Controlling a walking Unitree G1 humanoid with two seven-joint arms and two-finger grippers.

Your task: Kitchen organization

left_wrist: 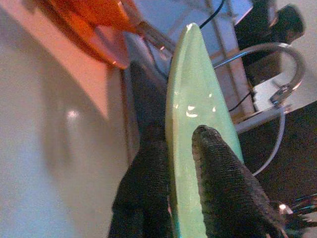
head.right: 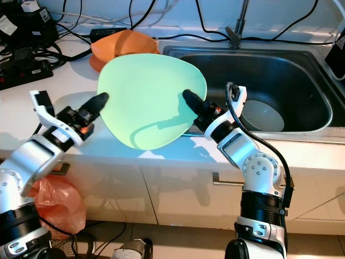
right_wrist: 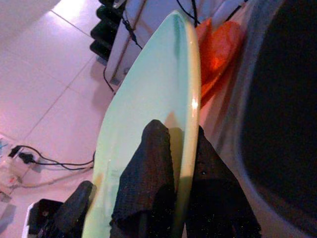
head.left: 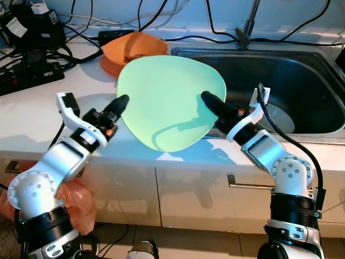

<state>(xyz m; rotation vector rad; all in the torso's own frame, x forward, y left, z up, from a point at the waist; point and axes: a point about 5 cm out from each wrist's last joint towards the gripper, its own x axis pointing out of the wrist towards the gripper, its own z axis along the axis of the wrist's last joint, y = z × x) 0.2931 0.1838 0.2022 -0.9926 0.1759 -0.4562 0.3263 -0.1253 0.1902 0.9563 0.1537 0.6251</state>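
White countertop runs along the wall, cluttered at ten o'clock with black power strips and cables, and a stainless steel sink is sunk into it at two o'clock. Held up over the counter's front edge, dead centre, is a large pale green rounded plate, tilted so its face looks back at the robot.

Both arms share the load. At nine o'clock of the plate the left gripper pinches the rim, one black finger on each face, as its wrist view shows edge-on. At three o'clock the right gripper clamps the opposite rim the same way. I'd say the two-sided hold is there because the plate is wide and slick, and one pinch at the rim would let it swing.

Behind it at twelve o'clock sits a stack of orange dishes. A grey round bowl rests in the sink basin. My guess is the plate is bound for one of those places; which one, I can't tell.
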